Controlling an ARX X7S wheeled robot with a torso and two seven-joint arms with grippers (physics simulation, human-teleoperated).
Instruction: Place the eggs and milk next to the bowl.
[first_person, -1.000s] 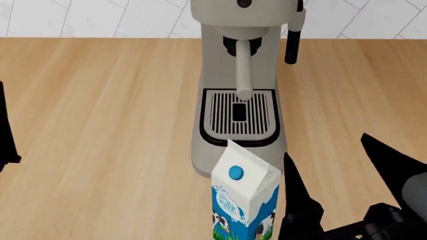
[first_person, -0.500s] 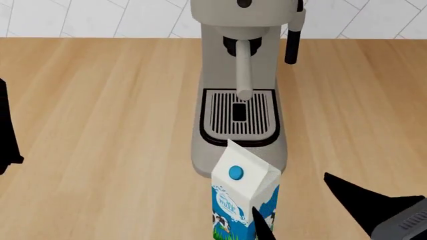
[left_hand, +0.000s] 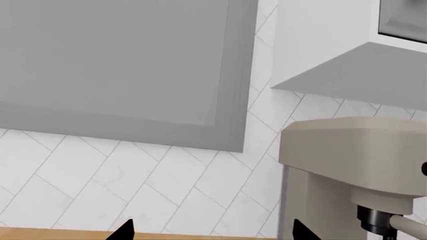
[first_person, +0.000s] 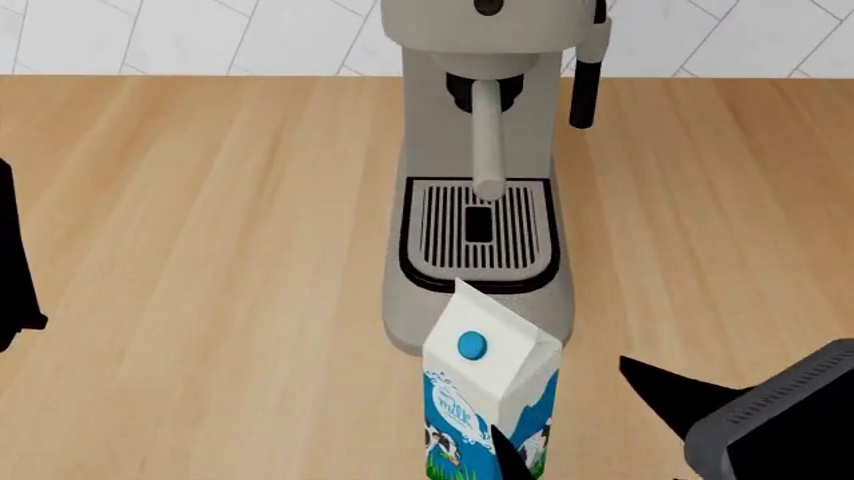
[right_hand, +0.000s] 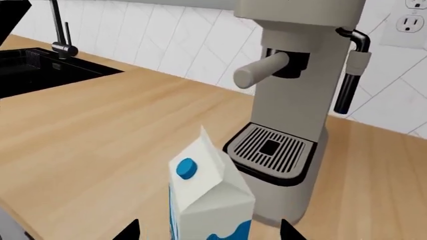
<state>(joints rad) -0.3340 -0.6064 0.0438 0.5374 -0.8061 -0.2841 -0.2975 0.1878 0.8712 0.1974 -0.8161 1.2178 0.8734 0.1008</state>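
Head view: our right gripper (first_person: 574, 415) spread wide around milk carton (first_person: 489, 395), upright at worktop (first_person: 200, 250) near edge, touching espresso machine (first_person: 481, 170); left gripper (left_hand: 210, 231) spread.

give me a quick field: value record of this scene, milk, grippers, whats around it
milk: white gable-top carton, blue cap, upright on the wooden counter
position: directly in front of the coffee machine drip tray
right gripper: open, one fingertip on each side of the carton, not closed on it
left gripper: open, empty, facing the tiled wall
sink: black, with faucet, at the counter's far end in the right wrist view
eggs: not in view
bowl: not in view
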